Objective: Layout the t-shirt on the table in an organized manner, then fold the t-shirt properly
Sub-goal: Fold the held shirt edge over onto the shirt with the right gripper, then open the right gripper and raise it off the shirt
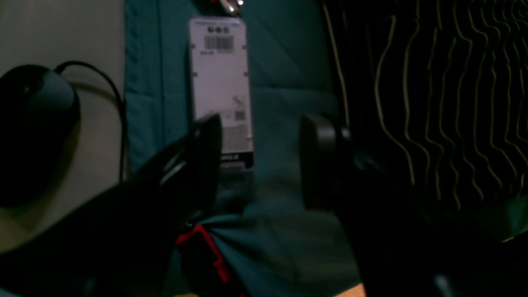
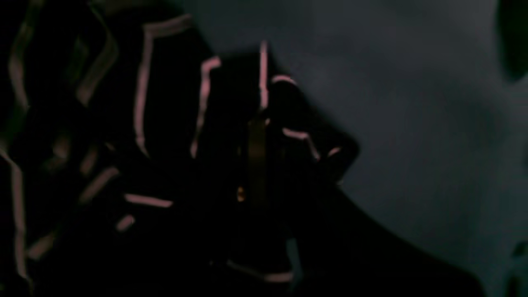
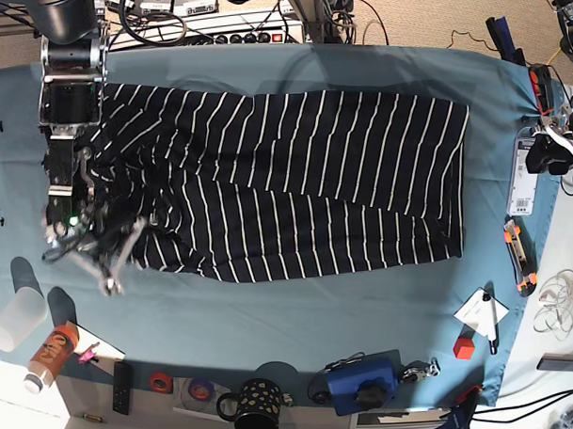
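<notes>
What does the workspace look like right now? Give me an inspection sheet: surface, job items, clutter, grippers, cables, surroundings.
Surface: table under teal cloth, wrinkled in places.
Job's things: t-shirt spread wide across the middle, bunched at the base view's left end.
Clutter: clear cup, orange bottle, patterned mug, blue device, white barcode tag, orange tool.
Grippers: right gripper shut on the bunched t-shirt; left gripper open over bare cloth beside the shirt's edge.
Cables: tangle beyond the far edge; white cord coil.
Surroundings: beige carpet.
</notes>
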